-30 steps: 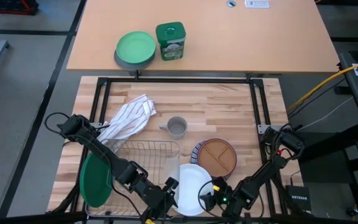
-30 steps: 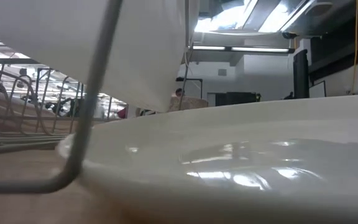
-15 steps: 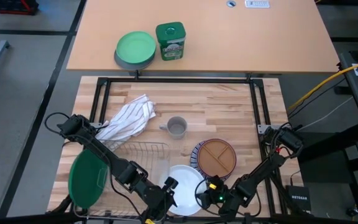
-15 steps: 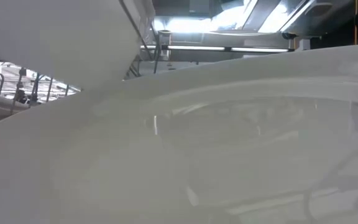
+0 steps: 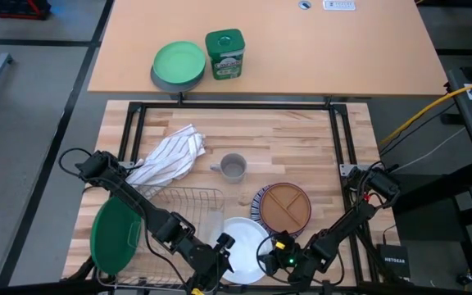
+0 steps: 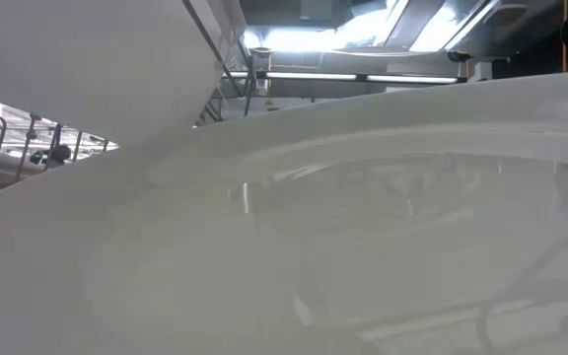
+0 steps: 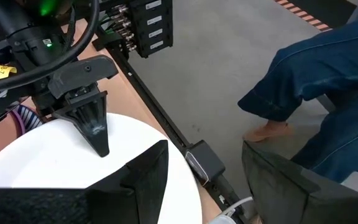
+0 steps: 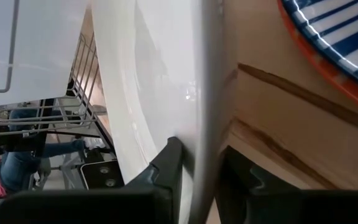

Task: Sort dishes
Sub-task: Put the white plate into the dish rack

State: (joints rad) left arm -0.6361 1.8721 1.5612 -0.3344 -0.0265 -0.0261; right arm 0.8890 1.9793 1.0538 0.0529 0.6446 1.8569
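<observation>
1. Tool on our right arm [image 5: 275, 260] pinches the white plate's [image 5: 244, 239] rim at the desk's [image 5: 301, 147] near edge, and our left tool [image 5: 222, 256] hovers beside it. The wire rack [image 5: 188, 209] and brown plate [image 5: 286, 206] crowd both sides, so a swing could knock either.
2. Low view: the white plate [image 6: 363, 237] fills the lower part, so clearance underneath is hidden.
3. Left wrist: our fingers [image 7: 145, 180] stand apart over the plate; a person [image 7: 328, 99] sits beyond the edge.
4. Right wrist: fingers [image 8: 166, 168] clamp the thin rim shallowly, so we judge it could slip, near the striped plate [image 8: 334, 37].
</observation>
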